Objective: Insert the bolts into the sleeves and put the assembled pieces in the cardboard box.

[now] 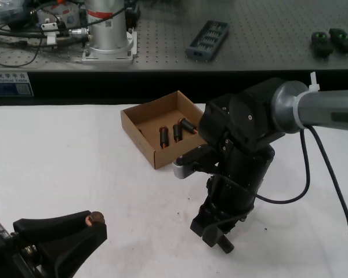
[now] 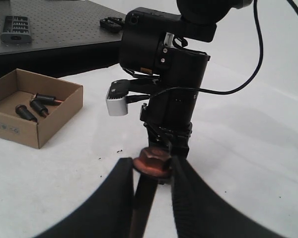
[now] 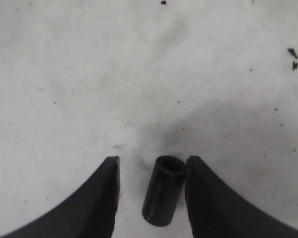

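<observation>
Surface (image 1: 75,174): white — with tiny dark specks.
Behind: grey board (image 1: 249,40) with many small holes.
On board: silver post (image 1: 107,26), cables (image 1: 17,29).

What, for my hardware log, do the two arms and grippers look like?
The right arm has black joint housings, a grey link with a white zip tie, a trailing black cable and a silver-grey wrist camera. The left gripper and right gripper both have black, curved fingers.

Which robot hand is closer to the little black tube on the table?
Right. The right gripper straddles the black sleeve, with one finger on each side, open. The left gripper sits apart from it, off to the side, clamped on a bolt.
</observation>
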Controlling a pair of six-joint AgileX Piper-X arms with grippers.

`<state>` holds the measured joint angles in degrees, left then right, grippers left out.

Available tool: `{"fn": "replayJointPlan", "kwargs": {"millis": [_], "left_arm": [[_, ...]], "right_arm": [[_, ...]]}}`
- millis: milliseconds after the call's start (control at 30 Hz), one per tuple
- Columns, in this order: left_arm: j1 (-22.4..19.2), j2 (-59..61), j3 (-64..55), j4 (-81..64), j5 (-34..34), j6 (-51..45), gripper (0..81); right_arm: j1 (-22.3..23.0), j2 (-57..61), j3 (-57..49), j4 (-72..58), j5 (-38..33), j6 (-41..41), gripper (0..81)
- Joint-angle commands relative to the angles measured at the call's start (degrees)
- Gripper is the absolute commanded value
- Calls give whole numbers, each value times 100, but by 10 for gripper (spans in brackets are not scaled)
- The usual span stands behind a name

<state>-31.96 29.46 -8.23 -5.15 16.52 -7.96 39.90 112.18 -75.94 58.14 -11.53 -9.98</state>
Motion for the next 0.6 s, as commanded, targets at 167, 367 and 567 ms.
{"fn": "replayJointPlan", "kwargs": {"millis": [167, 367, 567], "left_arm": [[3, -50, -28, -93, -40, 64, 6], [3, -50, -28, -93, -40, 64, 6], [3, -50, -28, -93, -40, 64, 6]], "right_arm": [[13, 89, 63, 70, -57, 50, 321], [13, 118, 257, -206, 292, 50, 260], [13, 118, 267, -204, 354, 82, 54]]}}
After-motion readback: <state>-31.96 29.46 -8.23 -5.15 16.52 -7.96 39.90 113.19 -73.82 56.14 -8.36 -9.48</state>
